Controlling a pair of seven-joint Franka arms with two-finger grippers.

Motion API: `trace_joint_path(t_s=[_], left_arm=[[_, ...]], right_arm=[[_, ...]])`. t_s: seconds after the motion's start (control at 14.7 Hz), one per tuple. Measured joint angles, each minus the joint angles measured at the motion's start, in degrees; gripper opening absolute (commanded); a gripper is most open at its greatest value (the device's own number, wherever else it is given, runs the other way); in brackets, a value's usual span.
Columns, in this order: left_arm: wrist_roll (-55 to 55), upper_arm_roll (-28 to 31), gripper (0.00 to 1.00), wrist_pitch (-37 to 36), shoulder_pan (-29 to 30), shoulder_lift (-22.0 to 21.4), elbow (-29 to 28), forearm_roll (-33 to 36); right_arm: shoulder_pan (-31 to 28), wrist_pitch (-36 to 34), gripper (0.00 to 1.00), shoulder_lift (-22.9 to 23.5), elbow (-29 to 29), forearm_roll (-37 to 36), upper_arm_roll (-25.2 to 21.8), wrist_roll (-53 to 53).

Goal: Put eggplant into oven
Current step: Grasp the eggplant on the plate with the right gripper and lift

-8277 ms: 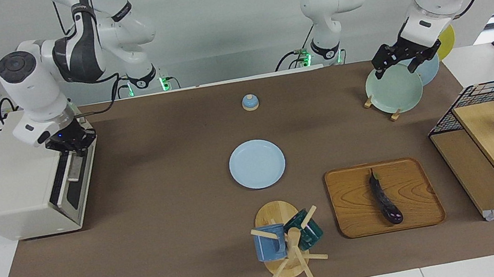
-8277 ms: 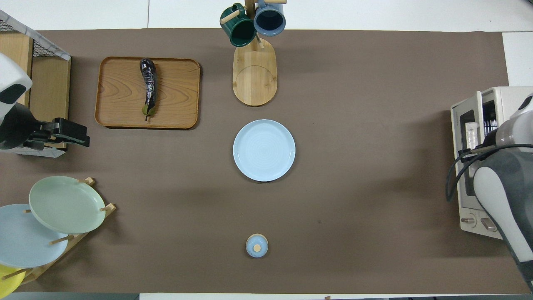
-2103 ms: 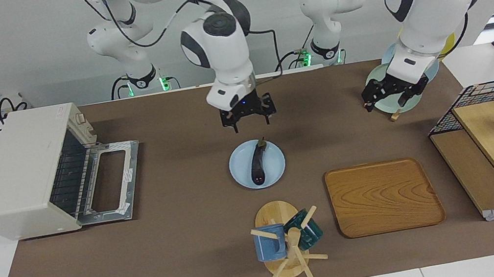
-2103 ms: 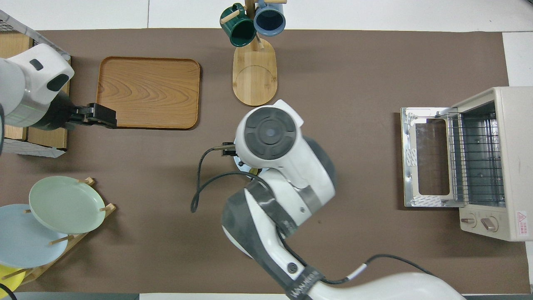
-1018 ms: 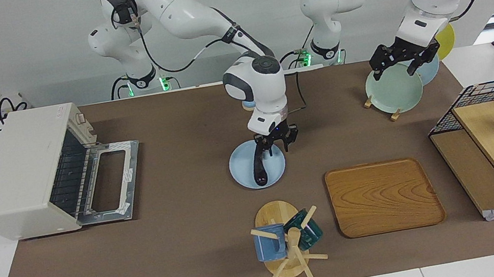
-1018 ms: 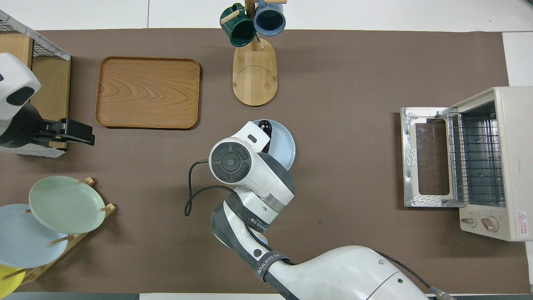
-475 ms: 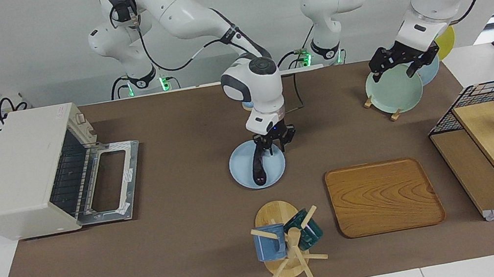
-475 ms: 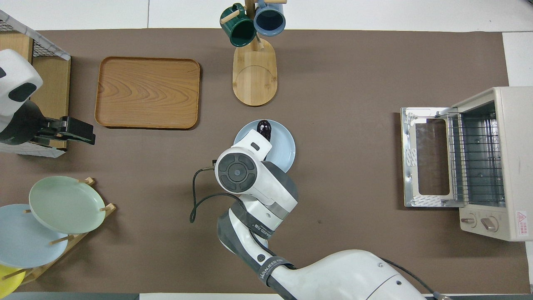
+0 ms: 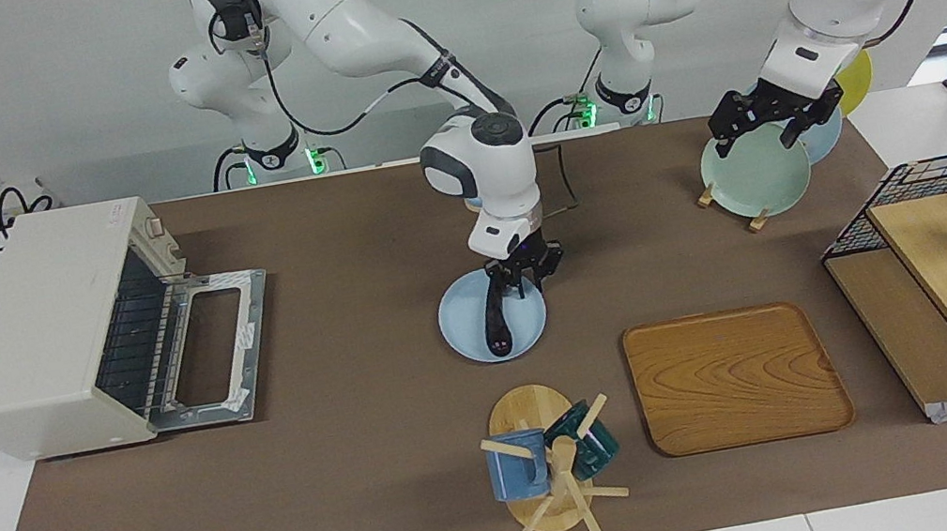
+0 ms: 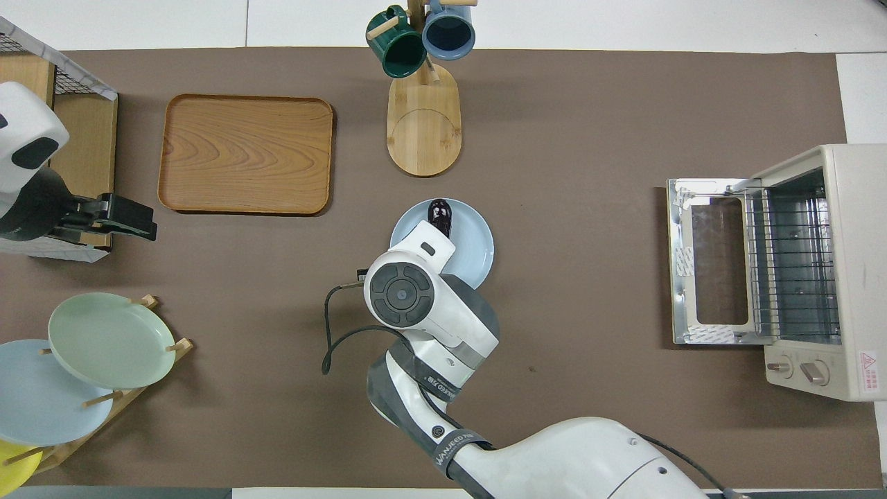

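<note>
Now the right gripper point(image 9: 520, 281) seems to be clamping on the eggplant point(image 9: 495, 319) lying on the plate point(image 9: 465, 331), so next comes a lift and carry to the open oven point(image 9: 56, 331), while the left gripper point(image 9: 770, 125) waits, fingers apart.

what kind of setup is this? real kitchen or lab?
Likely a lab bench staged as a kitchen: a toaster oven with its door open, a mug rack and plate rack on a brown mat, plain white walls.

right arm hides most of eggplant point(image 10: 440, 210) in overhead view, right gripper point(image 9: 520, 282) grip unclear
</note>
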Motion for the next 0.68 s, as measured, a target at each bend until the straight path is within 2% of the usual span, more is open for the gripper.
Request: trace_joint_path(t_s=[0.2, 0.54, 0.68], left_arm=[[0.0, 0.03, 1.0, 0.0, 0.04, 0.0, 0.0, 0.05], [0.0, 0.07, 1.0, 0.0, 0.06, 0.0, 0.0, 0.1], [0.0, 0.08, 1.0, 0.0, 0.07, 0.0, 0.0, 0.11]], right_arm=[[0.46, -3.0, 0.0, -0.99, 1.04, -0.64, 0.05, -0.08], [1.04, -17.67, 0.0, -1.72, 7.91, -6.81, 0.05, -1.99], [0.79, -21.53, 0.0, -2.06, 9.07, -7.97, -0.06, -2.53]])
